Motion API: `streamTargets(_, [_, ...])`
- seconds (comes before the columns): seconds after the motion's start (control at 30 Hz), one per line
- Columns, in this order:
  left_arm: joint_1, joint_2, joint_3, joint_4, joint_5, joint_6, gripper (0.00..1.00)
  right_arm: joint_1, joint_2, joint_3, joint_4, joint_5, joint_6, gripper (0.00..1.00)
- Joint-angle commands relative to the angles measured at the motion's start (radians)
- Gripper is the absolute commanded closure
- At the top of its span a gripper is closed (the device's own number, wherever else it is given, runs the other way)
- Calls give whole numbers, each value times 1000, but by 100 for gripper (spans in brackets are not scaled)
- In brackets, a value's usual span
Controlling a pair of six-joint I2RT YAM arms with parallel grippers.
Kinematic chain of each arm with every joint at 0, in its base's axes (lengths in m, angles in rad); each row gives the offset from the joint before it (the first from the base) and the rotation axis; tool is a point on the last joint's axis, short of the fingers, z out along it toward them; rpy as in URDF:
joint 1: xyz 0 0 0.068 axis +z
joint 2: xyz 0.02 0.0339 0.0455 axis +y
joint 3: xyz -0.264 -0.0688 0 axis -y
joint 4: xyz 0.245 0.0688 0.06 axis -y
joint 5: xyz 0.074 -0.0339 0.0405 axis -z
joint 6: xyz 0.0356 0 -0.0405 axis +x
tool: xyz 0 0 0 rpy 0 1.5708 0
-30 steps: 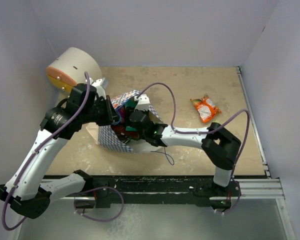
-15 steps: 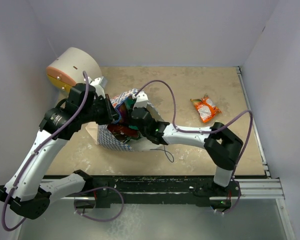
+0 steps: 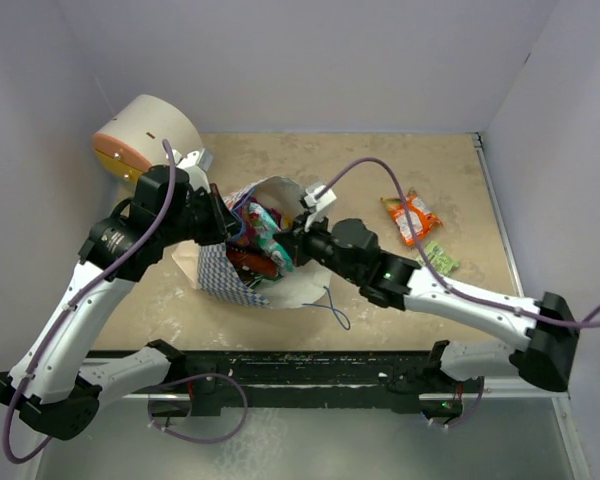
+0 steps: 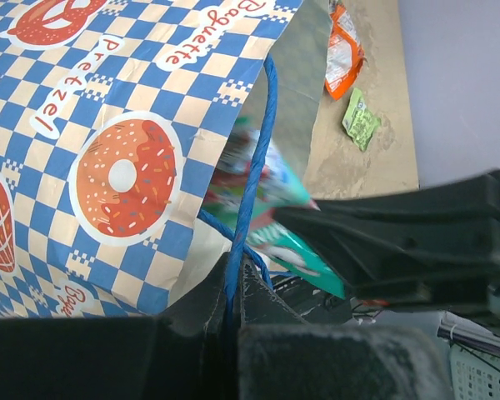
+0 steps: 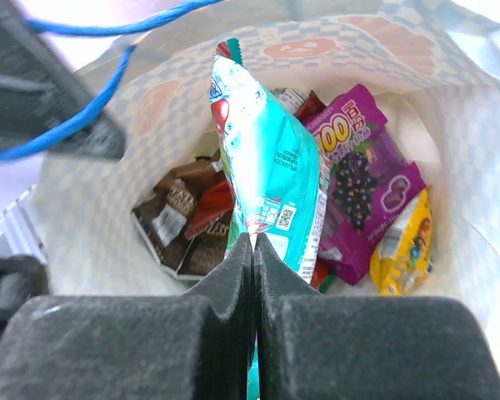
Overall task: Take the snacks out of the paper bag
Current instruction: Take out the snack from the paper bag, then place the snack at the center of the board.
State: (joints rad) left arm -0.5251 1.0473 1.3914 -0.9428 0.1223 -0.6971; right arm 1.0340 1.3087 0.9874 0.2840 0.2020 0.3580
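Note:
The paper bag (image 3: 225,272), white with a blue chequered band, has its mouth held wide. My left gripper (image 3: 226,222) is shut on its blue cord handle (image 4: 252,171) at the rim (image 4: 108,125). At the bag's mouth, my right gripper (image 3: 286,247) is shut on the lower edge of a teal-green snack packet (image 5: 271,158), which stands up out of the pile. Deeper in the bag (image 5: 92,200) lie a purple pouch (image 5: 362,179), a yellow packet (image 5: 404,246) and brown and red packets (image 5: 187,221). An orange packet (image 3: 410,217) and a small light-green one (image 3: 442,257) lie on the table to the right.
A big cream cylinder with an orange end (image 3: 145,140) stands at the back left, close behind the left arm. The bag's second blue cord (image 3: 332,308) trails on the table in front of the bag. Walls close in on three sides.
The right gripper has shut on the teal-green packet and drawn back to the bag's mouth, its arm swinging out to the right. The light-green packet on the table now shows. The left gripper holds still.

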Motion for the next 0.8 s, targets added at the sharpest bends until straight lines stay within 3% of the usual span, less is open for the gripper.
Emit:
streamTargets(0.0, [-1,13,6,81,-11,-7,100,2,-205,-53,-114,-45,-62,100])
streamTargets(0.13, [-1,31,10,104,-22,-6,100,2,-418,-67,-277,69,-119,100])
streamTargets(0.27, [-1,59,39,101,-29,15,100,1,-543,-25,-437,319,-231,100])
streamTargets(0.4, [-1,90,84,71,-39,63,100,-12,-580,-50,-352,558,-513,100])
streamTargets(0.5, [0,111,120,36,-59,106,100,-129,-536,-75,-228,480,-709,100])
streamTargets(0.6, [-1,122,143,12,-67,146,100,-372,-425,-63,-180,313,-741,100])
streamTargets(0.77, [-1,108,138,6,-49,183,100,-587,-178,-61,-60,261,-846,100])
